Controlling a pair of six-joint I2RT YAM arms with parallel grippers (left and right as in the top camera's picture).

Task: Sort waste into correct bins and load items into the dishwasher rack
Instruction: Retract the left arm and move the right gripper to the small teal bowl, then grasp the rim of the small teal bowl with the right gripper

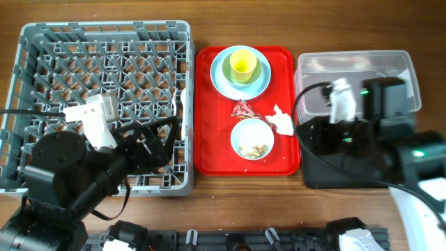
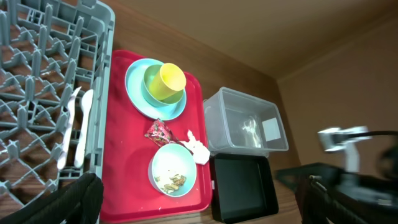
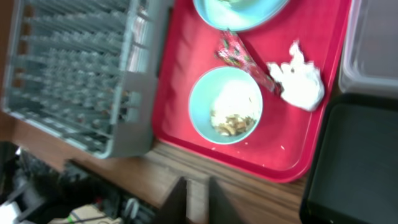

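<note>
Lifting the bowl (image 1: 252,138) off the red tray (image 1: 209,157) tilted would spill its scraps (image 1: 255,147). The napkin (image 1: 282,120) and wrapper (image 1: 245,109), just beside it, could snag. Left gripper (image 1: 167,139): released, above the rack (image 1: 42,42). Right gripper (image 3: 193,199): nearly shut, closing.

Overhead straight down over the table (image 1: 230,202); 2 wrist views oblique, nearer, both on the red tray (image 2: 124,168).

From here the desk (image 1: 209,202) reads as satin wood grain. The dishwasher rack (image 1: 104,31) is matt grey plastic, the red tray (image 1: 212,139) glossy plastic. The tub (image 1: 348,63) is clear, smooth plastic; the black tray (image 2: 242,186) at its 6 o'clock looks matt. I see a crumpled paper napkin (image 1: 282,120) and a shiny wrapper (image 1: 244,109).
</note>
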